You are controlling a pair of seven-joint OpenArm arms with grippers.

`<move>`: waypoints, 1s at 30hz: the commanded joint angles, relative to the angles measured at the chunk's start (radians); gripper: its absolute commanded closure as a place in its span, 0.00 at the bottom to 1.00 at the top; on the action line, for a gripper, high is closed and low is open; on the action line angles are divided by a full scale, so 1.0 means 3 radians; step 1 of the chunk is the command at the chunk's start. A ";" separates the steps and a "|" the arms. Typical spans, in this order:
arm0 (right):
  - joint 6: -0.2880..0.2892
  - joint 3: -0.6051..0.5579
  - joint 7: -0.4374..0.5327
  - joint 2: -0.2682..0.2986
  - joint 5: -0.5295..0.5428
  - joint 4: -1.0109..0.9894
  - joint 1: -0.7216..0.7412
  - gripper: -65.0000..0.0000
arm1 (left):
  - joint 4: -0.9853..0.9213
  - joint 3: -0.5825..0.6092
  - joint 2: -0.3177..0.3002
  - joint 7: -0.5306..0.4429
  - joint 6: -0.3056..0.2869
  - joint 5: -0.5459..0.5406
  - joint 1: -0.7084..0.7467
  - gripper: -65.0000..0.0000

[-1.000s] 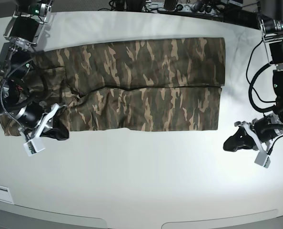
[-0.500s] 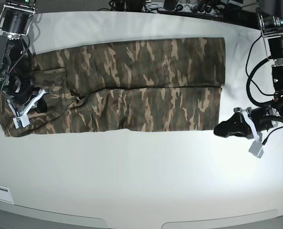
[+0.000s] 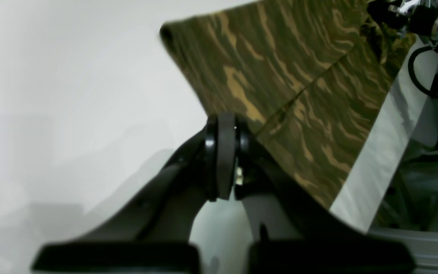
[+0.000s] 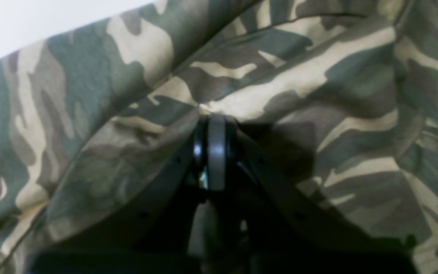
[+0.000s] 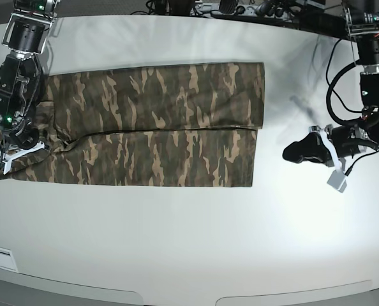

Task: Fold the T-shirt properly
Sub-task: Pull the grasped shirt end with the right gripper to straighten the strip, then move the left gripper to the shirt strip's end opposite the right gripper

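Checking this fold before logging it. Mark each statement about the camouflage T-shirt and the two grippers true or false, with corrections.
1. The olive, brown and tan camouflage cloth T-shirt lies as a long folded band on the white table. True.
2. The left gripper grips the shirt's edge. False: it is shut on nothing, above bare table beside the shirt.
3. The right gripper is shut on a pinch of the fabric. True.
4. The shirt hangs over the table's front edge. False: it lies wholly on the tabletop.
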 commanded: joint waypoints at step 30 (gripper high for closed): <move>-0.0076 0.0036 -0.0680 0.0811 -0.0896 0.0902 0.0628 0.49 | 0.0055 -0.0028 0.0411 -0.0094 0.0776 0.1077 0.0181 0.28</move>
